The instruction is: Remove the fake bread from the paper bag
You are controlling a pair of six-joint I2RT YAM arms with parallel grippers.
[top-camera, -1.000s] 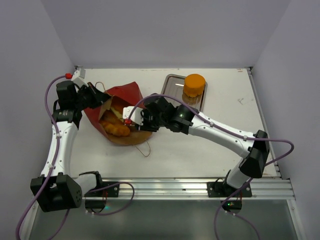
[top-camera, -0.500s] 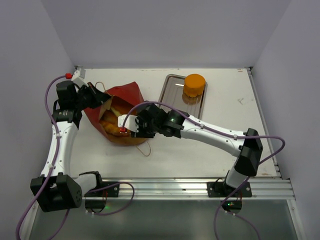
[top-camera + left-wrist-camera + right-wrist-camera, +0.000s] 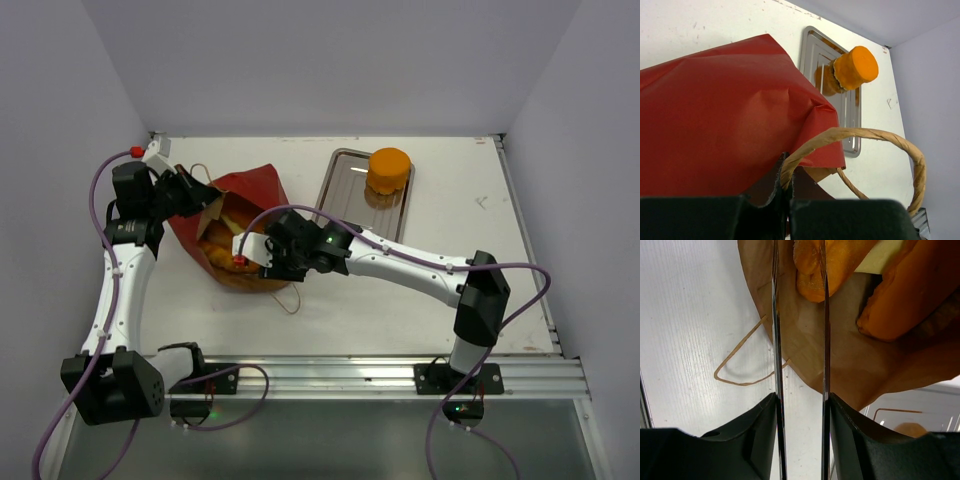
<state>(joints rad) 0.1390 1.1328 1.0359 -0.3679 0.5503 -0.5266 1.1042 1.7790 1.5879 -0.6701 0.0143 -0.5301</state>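
The red paper bag (image 3: 250, 188) lies on its side at the left, its brown mouth facing the front. Golden-orange fake bread pieces (image 3: 218, 247) lie inside the mouth. My left gripper (image 3: 196, 196) is shut on the bag's upper rim and cord handle; in the left wrist view (image 3: 785, 175) the red paper (image 3: 715, 110) and handle (image 3: 867, 134) come out of it. My right gripper (image 3: 248, 258) is open at the mouth. In the right wrist view (image 3: 799, 260) a small orange piece (image 3: 807, 277) sits between its fingers, and a larger piece (image 3: 910, 295) lies to the right on the brown inside (image 3: 850, 360).
A metal tray (image 3: 342, 180) stands right of the bag, with a round orange bun (image 3: 388, 170) on it; both show in the left wrist view, tray (image 3: 812, 55) and bun (image 3: 856, 67). The bag's lower cord handle (image 3: 740, 367) lies loose on the table.
My right gripper has moved down at the bag's mouth over the bread. The left arm and the bag have not moved.
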